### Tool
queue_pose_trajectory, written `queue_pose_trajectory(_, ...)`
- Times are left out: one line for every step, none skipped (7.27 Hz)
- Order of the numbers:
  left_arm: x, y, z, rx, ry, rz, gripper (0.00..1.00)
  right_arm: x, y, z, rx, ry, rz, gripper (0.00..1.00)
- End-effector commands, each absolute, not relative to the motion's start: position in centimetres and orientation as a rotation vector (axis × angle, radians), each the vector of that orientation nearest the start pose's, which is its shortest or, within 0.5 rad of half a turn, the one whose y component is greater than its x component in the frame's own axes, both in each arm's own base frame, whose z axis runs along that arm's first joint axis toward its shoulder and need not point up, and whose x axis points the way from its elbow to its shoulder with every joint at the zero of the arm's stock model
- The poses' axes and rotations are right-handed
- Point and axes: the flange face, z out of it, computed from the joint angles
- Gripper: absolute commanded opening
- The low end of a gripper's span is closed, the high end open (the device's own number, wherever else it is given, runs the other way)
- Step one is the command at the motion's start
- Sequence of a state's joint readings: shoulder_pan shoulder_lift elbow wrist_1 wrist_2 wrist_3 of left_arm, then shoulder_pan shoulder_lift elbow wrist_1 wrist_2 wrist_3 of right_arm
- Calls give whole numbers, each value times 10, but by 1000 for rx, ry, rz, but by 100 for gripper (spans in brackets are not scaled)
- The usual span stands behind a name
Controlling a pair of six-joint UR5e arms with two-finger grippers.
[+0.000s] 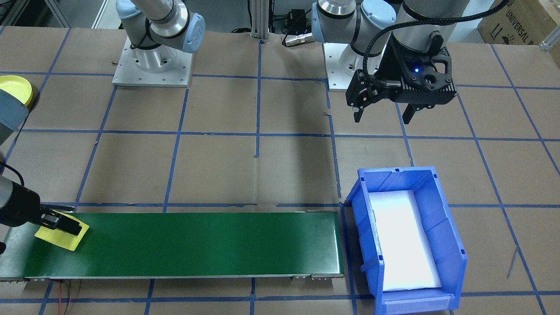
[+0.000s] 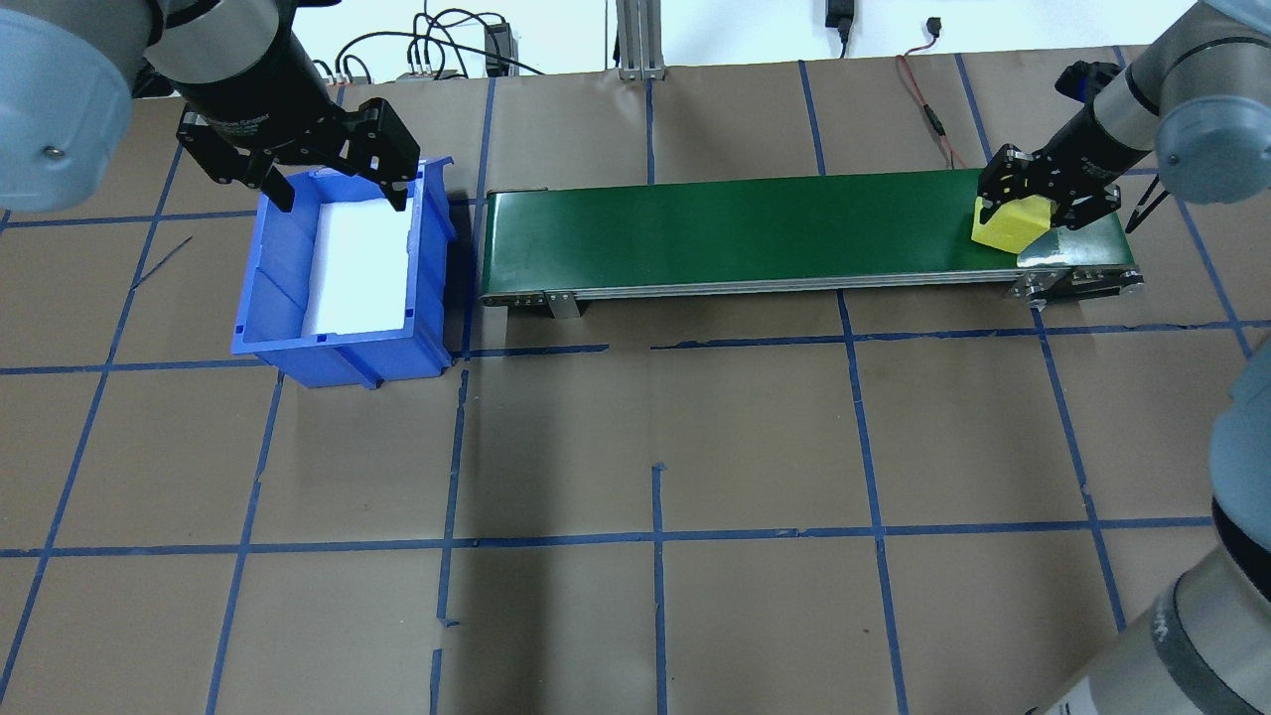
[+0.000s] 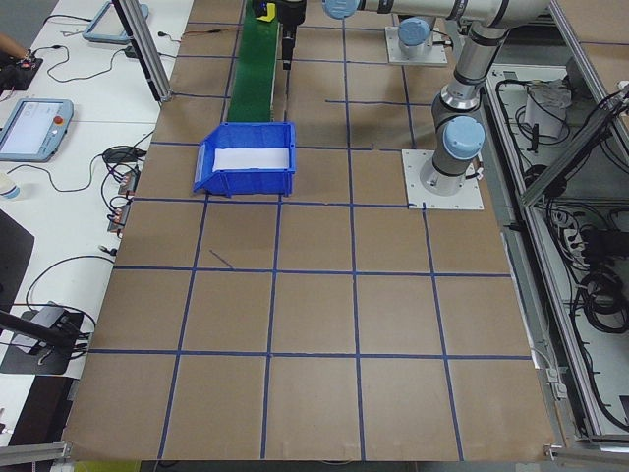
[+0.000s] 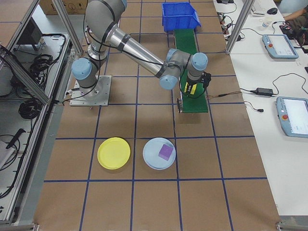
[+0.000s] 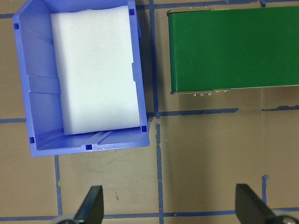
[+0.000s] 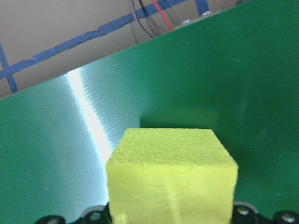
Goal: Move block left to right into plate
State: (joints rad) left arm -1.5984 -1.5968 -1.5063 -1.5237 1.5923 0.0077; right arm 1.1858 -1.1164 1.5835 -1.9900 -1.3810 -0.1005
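A yellow foam block (image 2: 1009,224) sits at the right end of the green conveyor belt (image 2: 745,226). My right gripper (image 2: 1033,211) is shut on the block; in the right wrist view the block (image 6: 172,172) fills the space between the jaws. From the front the block (image 1: 59,238) shows under the gripper (image 1: 65,224). The yellow plate (image 4: 113,153) lies on the table well away from the belt, and its edge shows in the front view (image 1: 15,87). My left gripper (image 2: 341,196) hangs open and empty by the blue bin.
A blue bin (image 2: 270,288) with a white foam liner stands at the belt's left end. Beside the yellow plate lies a light-blue plate (image 4: 153,159) carrying a purple block (image 4: 165,151). Brown table with blue tape grid.
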Motion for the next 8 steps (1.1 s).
queue_pose_trajectory(-145, -507, 512, 54, 3118, -132, 100, -126, -614, 312, 189, 3157, -5, 22)
queue_pose_trajectory(-145, -507, 512, 54, 3118, -132, 100, -182, -577, 308, 201, 3141, 159, 21)
queue_pose_trajectory(-145, -507, 511, 53, 3116, -130, 100, -239, -542, 293, 142, 3084, 234, 21)
queue_pose_trajectory(-145, -507, 511, 53, 3116, -130, 100, -290, -509, 296, 87, 3075, 253, 20)
queue_pose_trajectory(-145, -507, 511, 54, 3116, -127, 100, -356, -463, 295, 81, 3059, 243, 20)
queue_pose_trajectory(-145, -507, 511, 54, 3116, -127, 100, -391, -418, 279, 161, 3019, 280, 19)
queue_pose_trajectory(-145, -507, 511, 54, 3116, -127, 100, -428, -362, 260, 251, 3020, 330, 16)
queue_pose_trajectory(-145, -507, 511, 54, 3116, -127, 100, -445, -320, 241, 310, 2991, 327, 16)
